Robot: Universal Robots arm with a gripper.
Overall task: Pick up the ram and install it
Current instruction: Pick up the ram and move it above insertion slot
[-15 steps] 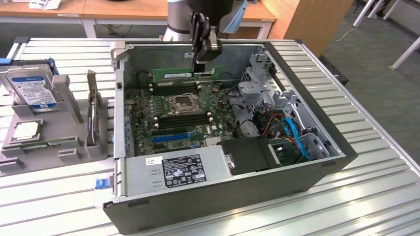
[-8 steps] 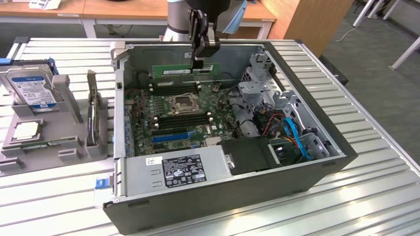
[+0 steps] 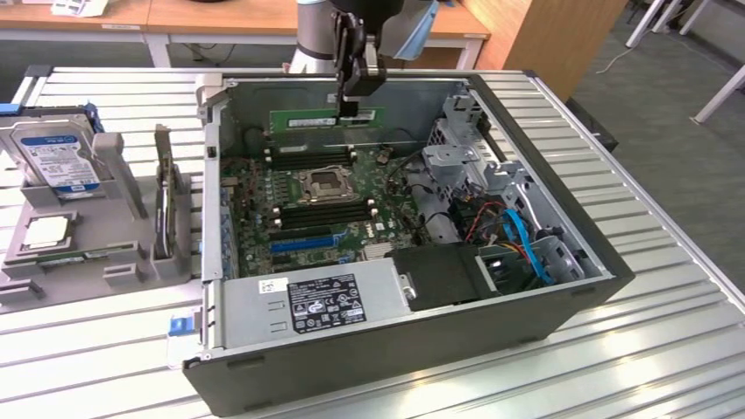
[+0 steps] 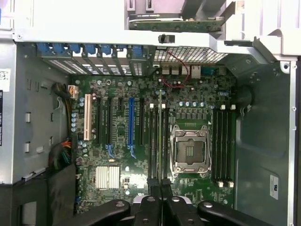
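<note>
The ram [image 3: 314, 118] is a long green stick that hangs level over the far part of the open computer case [image 3: 407, 349], above the motherboard [image 3: 262, 196]. My gripper [image 3: 349, 106] comes down from above and is shut on the ram's top edge near its middle. In the wrist view the ram [image 4: 161, 136] shows edge-on as a thin line running out from my black fingers [image 4: 151, 195]. It lies over the dark memory slots [image 4: 154, 141] beside the empty processor socket [image 4: 190, 150]. More memory slots [image 4: 224, 143] sit on the socket's other side.
On the exterior view's left a grey holder [image 3: 117, 266] carries a hard drive [image 3: 52, 157], a square silver processor [image 3: 47, 231] and an upright card [image 3: 163, 201]. Inside the case are a power supply [image 3: 314, 301], a drive cage [image 3: 460, 166] and blue cables [image 3: 524, 240]. The case stands on a slatted metal table [image 3: 652, 349].
</note>
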